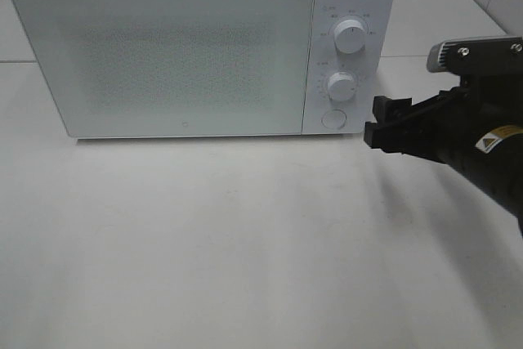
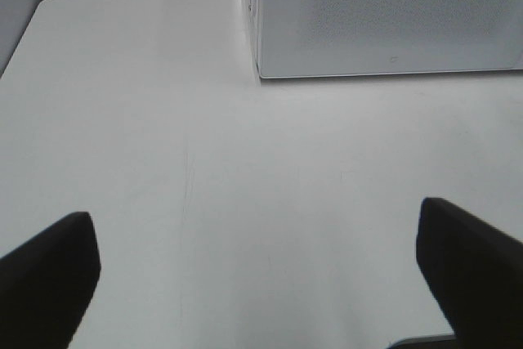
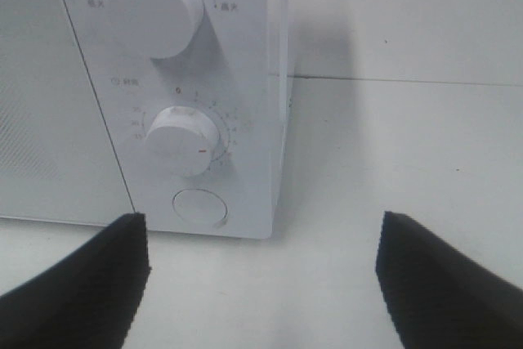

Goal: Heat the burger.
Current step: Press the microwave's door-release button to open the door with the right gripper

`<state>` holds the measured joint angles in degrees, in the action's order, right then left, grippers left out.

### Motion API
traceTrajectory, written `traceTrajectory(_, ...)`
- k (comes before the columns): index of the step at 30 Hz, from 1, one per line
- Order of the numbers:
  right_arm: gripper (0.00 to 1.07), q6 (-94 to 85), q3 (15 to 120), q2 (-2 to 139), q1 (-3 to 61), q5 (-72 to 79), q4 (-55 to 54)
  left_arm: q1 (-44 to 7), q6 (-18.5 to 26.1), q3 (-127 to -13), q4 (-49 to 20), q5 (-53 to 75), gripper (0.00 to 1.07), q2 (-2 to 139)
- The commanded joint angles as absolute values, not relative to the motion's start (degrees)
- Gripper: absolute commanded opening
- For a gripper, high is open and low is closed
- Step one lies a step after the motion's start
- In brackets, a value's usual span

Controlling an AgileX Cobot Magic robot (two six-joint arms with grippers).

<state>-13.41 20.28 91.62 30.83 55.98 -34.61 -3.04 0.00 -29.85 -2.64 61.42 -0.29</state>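
High view: looking down on a white microwave (image 1: pixel 163 55), door closed, standing on a white desk (image 1: pixel 245 243), and catching the right fingers (image 1: pixel 384 136) parted, gripping nothing, just beside its round button (image 1: pixel 333 118).

Left wrist view: showing the left fingers (image 2: pixel 49 275) spread wide above the desk, gripping nothing, near the microwave's corner.

Right wrist view: facing the lower dial (image 3: pixel 181 138) and the button past the parted fingers.

Not showing the burger in any view.

Microwave (image 1: pixel 376 6) white plastic, door (image 1: pixel 163 55) speckled matt; table (image 1: pixel 245 243) smooth white, slight sheen; jaws ridged black.
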Motion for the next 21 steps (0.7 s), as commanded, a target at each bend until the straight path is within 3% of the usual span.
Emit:
traceTrajectory(1, 0.76, -14.44, 21.26, 94.02, 33.46, 59.3, -37.99, -2.92, 0.0, -29.56, -2.46, 61.48, 0.98, -1.09)
traceTrajectory(14, 0.76, -14.5, 27.16, 104.28, 41.54, 60.79, -46.81, -2.92, 0.0, -29.56, -2.46, 61.48, 0.98, -1.09)
traceTrajectory(21, 0.75, -12.09, 27.73, 104.39, 42.23, 60.33, -47.61, -2.92, 0.0, -29.56, -2.46, 61.48, 0.98, -1.09)
